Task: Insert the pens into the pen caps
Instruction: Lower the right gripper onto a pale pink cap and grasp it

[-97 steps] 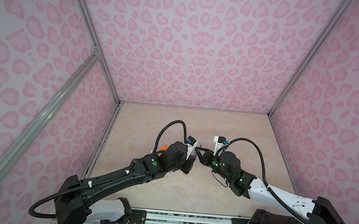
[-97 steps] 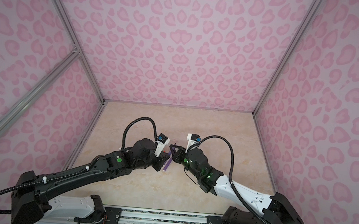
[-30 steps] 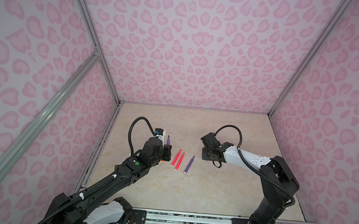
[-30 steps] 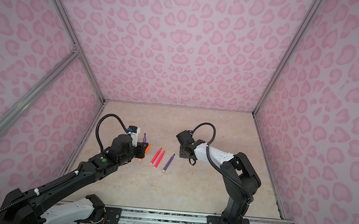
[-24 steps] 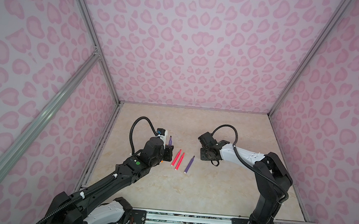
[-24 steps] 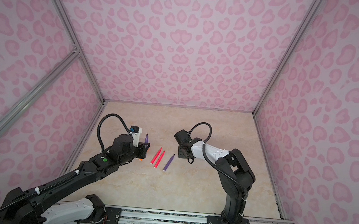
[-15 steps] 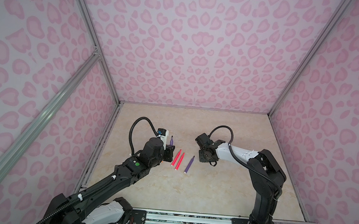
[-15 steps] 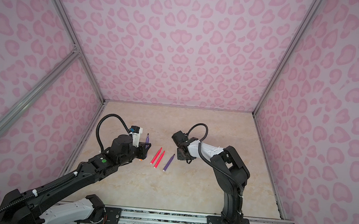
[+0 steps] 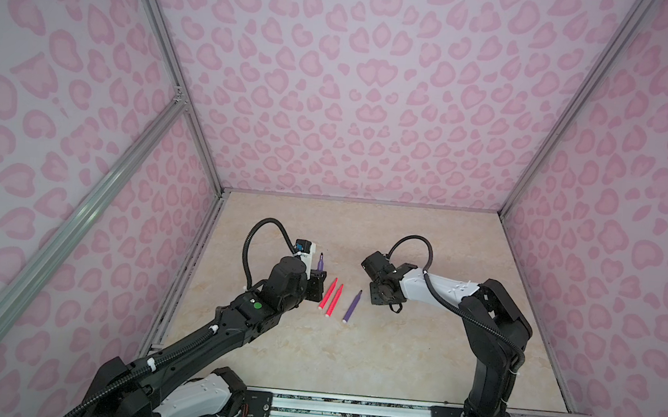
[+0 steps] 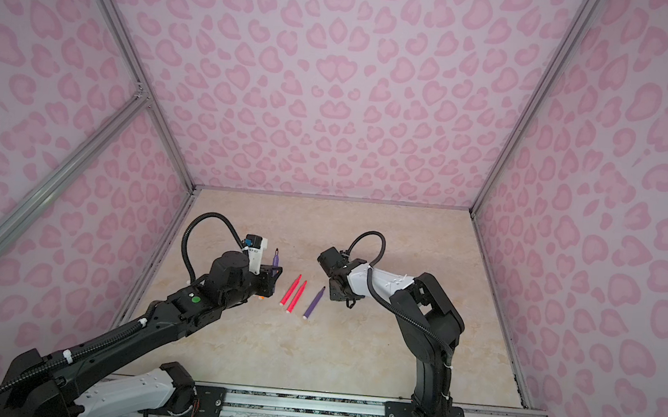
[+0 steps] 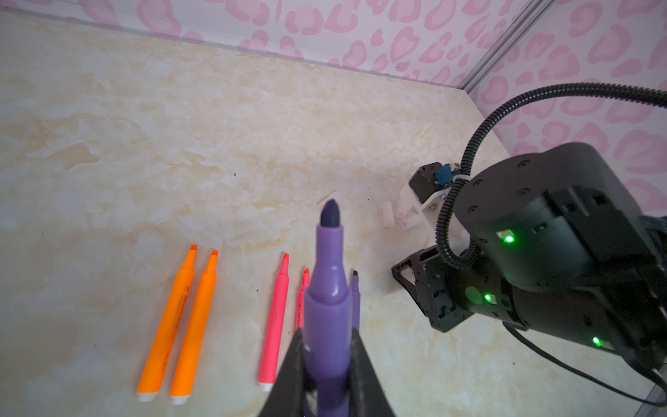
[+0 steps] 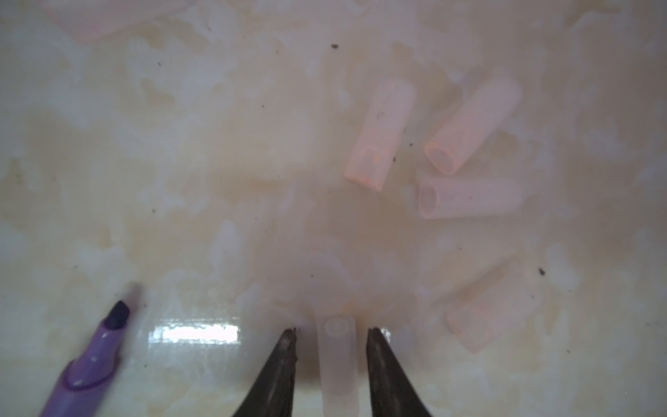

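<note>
Right wrist view, unlike top views, resolving short translucent tubular pen caps [image 12: 380,133] on glossy marbled table [image 12: 180,144]; one cap [image 12: 337,361] between parted right gripper [image 12: 331,330] jaws, untouched. Left wrist view: left gripper [image 11: 327,339] clamped on smooth purple pen [image 11: 328,289], tapered tip protruding; orange pens [image 11: 180,317] flat alongside.

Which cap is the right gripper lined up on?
The cap lying lengthwise between the right gripper's open fingers, a gap on each side, not yet pinched. The cluster of three caps and the lone cap lie outside the fingers.
</note>
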`<state>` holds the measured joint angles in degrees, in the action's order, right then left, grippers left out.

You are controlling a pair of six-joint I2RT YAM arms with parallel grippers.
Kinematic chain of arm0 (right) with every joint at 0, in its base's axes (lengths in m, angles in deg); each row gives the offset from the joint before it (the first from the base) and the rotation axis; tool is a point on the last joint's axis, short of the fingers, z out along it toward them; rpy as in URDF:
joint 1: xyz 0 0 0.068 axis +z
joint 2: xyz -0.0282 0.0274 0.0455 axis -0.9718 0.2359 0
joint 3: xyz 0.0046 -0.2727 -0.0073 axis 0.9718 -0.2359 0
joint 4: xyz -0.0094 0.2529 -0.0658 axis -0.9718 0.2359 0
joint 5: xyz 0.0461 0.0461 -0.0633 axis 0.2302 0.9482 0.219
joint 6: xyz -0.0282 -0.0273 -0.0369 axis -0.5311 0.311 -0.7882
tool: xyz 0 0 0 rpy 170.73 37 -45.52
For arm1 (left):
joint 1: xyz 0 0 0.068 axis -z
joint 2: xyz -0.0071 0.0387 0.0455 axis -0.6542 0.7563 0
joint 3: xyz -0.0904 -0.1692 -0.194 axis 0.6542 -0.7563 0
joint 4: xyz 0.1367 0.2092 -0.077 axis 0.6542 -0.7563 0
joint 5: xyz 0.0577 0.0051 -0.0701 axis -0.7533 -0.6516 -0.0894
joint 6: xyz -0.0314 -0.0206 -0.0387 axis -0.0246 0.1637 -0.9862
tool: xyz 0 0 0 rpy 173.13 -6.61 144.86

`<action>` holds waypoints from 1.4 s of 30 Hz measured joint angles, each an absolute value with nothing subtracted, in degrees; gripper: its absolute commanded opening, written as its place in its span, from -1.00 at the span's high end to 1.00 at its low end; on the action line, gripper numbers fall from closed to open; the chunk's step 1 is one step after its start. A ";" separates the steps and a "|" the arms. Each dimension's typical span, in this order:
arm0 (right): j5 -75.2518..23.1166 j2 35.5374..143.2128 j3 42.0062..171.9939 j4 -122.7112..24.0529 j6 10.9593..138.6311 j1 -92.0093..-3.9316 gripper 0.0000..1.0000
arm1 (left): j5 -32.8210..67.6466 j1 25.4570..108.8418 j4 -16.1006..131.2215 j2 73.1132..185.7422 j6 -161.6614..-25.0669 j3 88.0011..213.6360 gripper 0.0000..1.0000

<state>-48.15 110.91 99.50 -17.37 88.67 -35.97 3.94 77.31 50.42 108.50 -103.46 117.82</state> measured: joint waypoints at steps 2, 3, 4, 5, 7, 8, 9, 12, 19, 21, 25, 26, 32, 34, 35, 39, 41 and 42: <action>-48.33 110.87 99.39 -17.50 89.02 -35.97 0.32 | 3.94 77.39 50.42 108.60 -103.46 117.82 0.93; -48.41 110.87 99.37 -17.54 89.02 -35.97 0.34 | 3.92 77.44 50.42 108.65 -103.46 117.82 0.93; -48.52 110.91 99.33 -17.58 89.02 -35.97 0.36 | 3.92 77.55 50.44 108.69 -103.43 117.82 0.93; -48.55 110.94 99.33 -17.67 89.02 -35.95 0.38 | 3.83 77.61 50.44 108.80 -103.43 117.84 0.93; -48.57 110.96 99.07 -18.26 89.04 -35.97 0.42 | 3.72 77.61 50.44 108.98 -103.41 117.84 0.93; -48.59 110.94 98.98 -18.50 89.04 -35.99 0.43 | 3.72 77.68 50.44 109.00 -103.41 117.84 0.93; -48.72 110.91 98.80 -18.87 89.04 -36.02 0.45 | 3.70 77.70 50.44 109.02 -103.39 117.87 0.93; -48.74 110.85 98.50 -19.59 89.06 -36.08 0.47 | 3.68 77.94 50.47 109.26 -103.22 118.04 0.93; -48.72 110.52 97.41 -21.91 89.63 -36.78 0.58 | 3.72 78.40 50.75 109.30 -103.02 118.19 0.93; -48.70 110.30 97.10 -22.31 89.72 -36.85 0.60 | 3.75 78.57 50.88 109.28 -102.93 118.19 0.93; -48.33 109.01 95.64 -22.57 90.35 -36.98 0.53 | 3.81 78.92 50.97 109.02 -102.34 118.19 0.93; -48.07 108.66 95.33 -22.44 90.57 -36.98 0.50 | 3.79 78.99 51.06 108.98 -102.21 118.19 0.93; -47.87 108.07 94.72 -22.00 90.57 -36.89 0.51 | 3.77 79.23 51.36 108.78 -102.21 118.19 0.93; -47.85 108.16 94.70 -22.04 90.57 -36.87 0.55 | 3.75 79.30 51.36 108.65 -102.19 118.19 0.94; -47.85 108.18 94.72 -22.09 90.57 -36.87 0.56 | 3.75 79.30 51.36 108.58 -102.19 118.19 0.93; -47.89 108.27 94.72 -22.28 90.64 -36.76 0.64 | 3.75 79.40 51.41 108.39 -102.19 118.19 0.93; -47.89 108.23 94.70 -22.37 90.77 -36.76 0.71 | 3.72 79.49 51.41 108.39 -102.19 118.19 0.94; -47.89 108.03 94.52 -22.48 90.81 -36.76 0.74 | 3.72 79.49 51.45 108.39 -102.19 118.19 0.93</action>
